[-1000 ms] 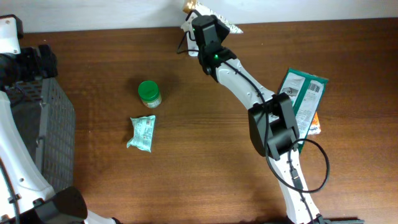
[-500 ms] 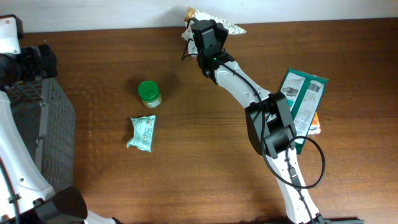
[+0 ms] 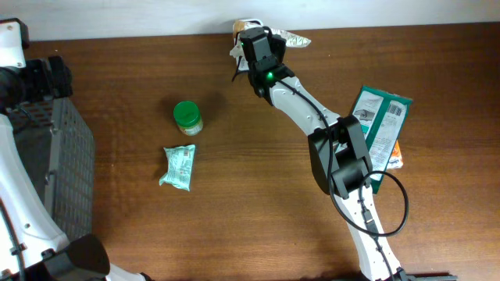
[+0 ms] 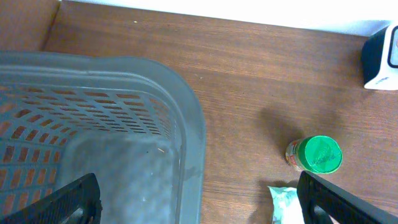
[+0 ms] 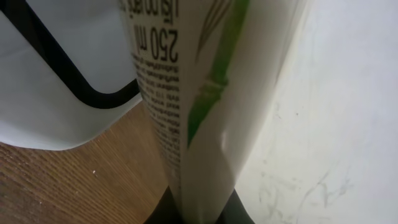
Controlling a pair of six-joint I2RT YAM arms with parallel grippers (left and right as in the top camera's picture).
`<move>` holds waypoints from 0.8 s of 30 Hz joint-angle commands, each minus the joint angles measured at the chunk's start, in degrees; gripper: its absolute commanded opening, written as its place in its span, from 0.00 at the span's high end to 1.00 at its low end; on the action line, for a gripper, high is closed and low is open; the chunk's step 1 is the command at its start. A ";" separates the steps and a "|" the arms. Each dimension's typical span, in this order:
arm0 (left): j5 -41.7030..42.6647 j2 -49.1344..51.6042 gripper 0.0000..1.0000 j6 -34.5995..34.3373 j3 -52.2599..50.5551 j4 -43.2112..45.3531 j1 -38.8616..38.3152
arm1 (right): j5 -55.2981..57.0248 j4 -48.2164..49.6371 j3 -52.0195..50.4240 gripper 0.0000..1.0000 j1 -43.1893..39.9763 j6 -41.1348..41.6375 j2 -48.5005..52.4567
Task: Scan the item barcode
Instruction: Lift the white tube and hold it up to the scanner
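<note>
**Right jaws hold 1 tube at the top edge; left jaws gape over the basket**

Count of the arms: 2. The right arm [image 3: 305,101] runs from the lower right of the overhead frame up to the top centre. The left arm [image 3: 23,203] stands along the left edge.

Count of loose goods: 5. There is 1 white tube [image 5: 205,93] printed with a green bamboo stalk and "250 ml". There is 1 green-lidded jar [image 3: 187,117], standing upright left of centre. Just below the jar lies 1 pale green packet [image 3: 178,167], apart from it. At the right lies 1 green box [image 3: 381,117], on top of 1 orange pack [image 3: 397,158] that peeks out at its lower corner.

The containers come to 1: a grey slatted basket [image 3: 70,156] at the left.

The right jaws are together, clamped on the white tube. They hold it at the top centre of the overhead frame, close against the wall [image 3: 391,12]. Just beside the tube sits 1 white device [image 5: 50,93] with a black outline, probably the scanner, though only part of it shows.

The left jaws stand wide apart, holding nothing, above the basket's rim.

The surface [image 3: 258,195] is dark brown wood with a fine grain. The wall behind it is white, and faintly scuffed in the right wrist view.
</note>
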 commanded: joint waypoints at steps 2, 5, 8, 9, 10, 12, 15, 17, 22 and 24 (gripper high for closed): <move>0.59 -0.04 0.01 -0.52 -0.13 0.07 0.26 | 6.36 8.98 1.33 0.96 0.02 -3.82 -1.03; 0.57 -0.04 0.01 -0.52 -0.13 0.07 0.26 | 9.62 17.49 1.36 0.96 0.96 -14.34 -1.09; 0.59 -0.04 0.01 -0.52 -0.13 0.07 0.26 | 9.99 17.84 1.36 0.96 2.34 -17.18 -1.16; 0.59 -0.04 0.01 -0.52 -0.13 0.07 0.26 | 9.46 14.67 1.33 0.96 2.64 -15.17 -1.11; 0.59 -0.04 0.01 -0.52 -0.13 0.09 0.26 | 9.05 12.46 1.29 0.96 2.62 -13.57 -1.05; 0.59 -0.04 0.01 -0.52 -0.13 0.07 0.26 | 8.87 9.05 1.18 0.96 2.34 -10.80 -0.76; 0.59 -0.04 0.01 -0.52 -0.13 0.09 0.26 | 9.05 9.18 0.92 0.96 1.51 -7.39 -0.70; 0.59 -0.04 0.01 -0.52 -0.13 0.09 0.26 | 9.14 9.94 0.92 0.96 1.42 -7.39 -0.72; 0.59 -0.04 0.01 -0.52 -0.13 0.09 0.26 | 9.11 11.37 0.92 0.96 1.84 -5.99 -0.83; 0.59 -0.02 0.01 -0.52 -0.13 0.07 0.26 | 9.05 10.69 0.92 0.96 1.88 -1.86 -1.86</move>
